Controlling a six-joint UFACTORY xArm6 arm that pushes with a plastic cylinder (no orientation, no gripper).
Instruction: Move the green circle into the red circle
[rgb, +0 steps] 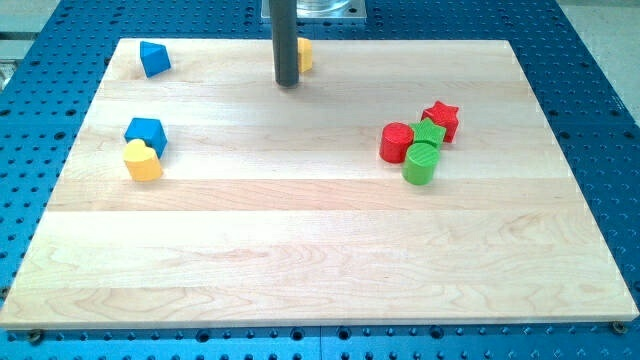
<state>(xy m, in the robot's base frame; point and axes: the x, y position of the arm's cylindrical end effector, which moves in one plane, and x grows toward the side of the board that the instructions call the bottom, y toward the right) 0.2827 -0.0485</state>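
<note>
The green circle (421, 163) is a short green cylinder at the view's right, touching the red circle (396, 142), a red cylinder just to its upper left. A green star (430, 134) and a red star (441, 120) crowd right behind them. My tip (288, 83) is the lower end of the dark rod near the view's top centre, far to the upper left of the green circle and touching no block of the task.
A yellow block (304, 54) sits partly hidden behind the rod at the top. A blue block (154, 58) lies at the top left. Another blue block (146, 132) and a yellow heart-like block (142, 161) sit together at the left. The wooden board (300, 260) lies on a blue perforated table.
</note>
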